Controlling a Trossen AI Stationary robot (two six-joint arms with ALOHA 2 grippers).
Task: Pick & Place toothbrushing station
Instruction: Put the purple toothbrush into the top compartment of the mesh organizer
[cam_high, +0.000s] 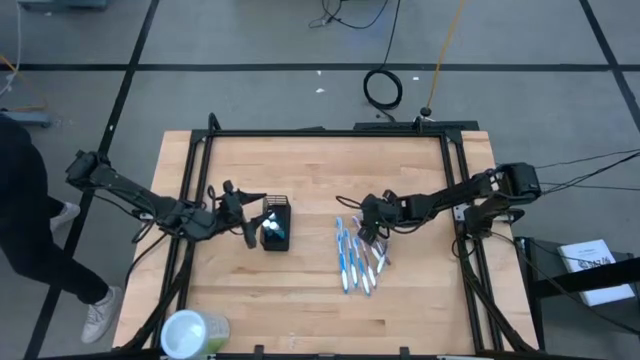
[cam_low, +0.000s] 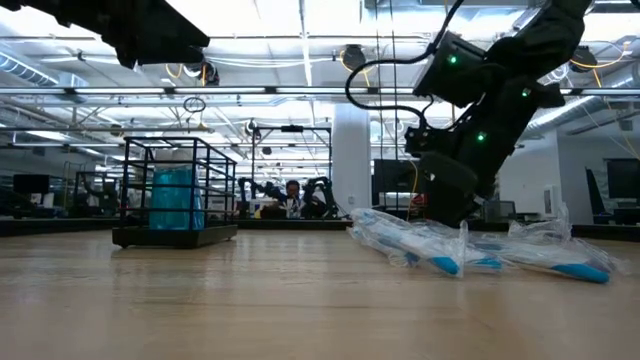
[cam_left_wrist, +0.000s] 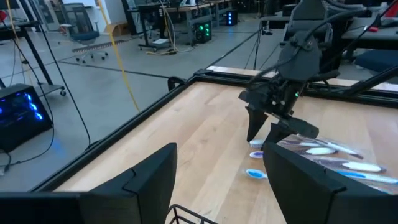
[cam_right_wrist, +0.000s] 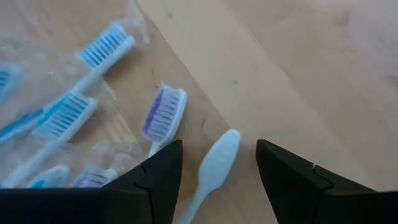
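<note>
A: What is sitting on the worktop (cam_high: 310, 290) right now?

B: The pale-green round container (cam_high: 192, 332) is standing at the near-left corner. The black mesh holder (cam_high: 276, 224) is resting left of the middle, well away from every edge, with blue-capped tubes (cam_high: 272, 229) inside it. The wrapped toothbrushes (cam_high: 355, 260) are lying in a loose row right of the middle, nearer the front edge than the back.

A: And which arm is working?

B: The right gripper (cam_right_wrist: 217, 165) is hanging low over the far end of that row, its fingers parted, with a pale brush handle (cam_right_wrist: 214, 168) lying between them and a purple-bristled brush (cam_right_wrist: 163, 115) just beside. Nothing is being held. The left gripper (cam_left_wrist: 217, 180) is hovering just left of the holder, fingers spread and empty.

A: So which step is this?

B: It looks like the pick of one toothbrush. The next move is probably calling for the right arm to drop a little, close on that handle alone without catching the wrapping, then carry it left to the holder.
</note>
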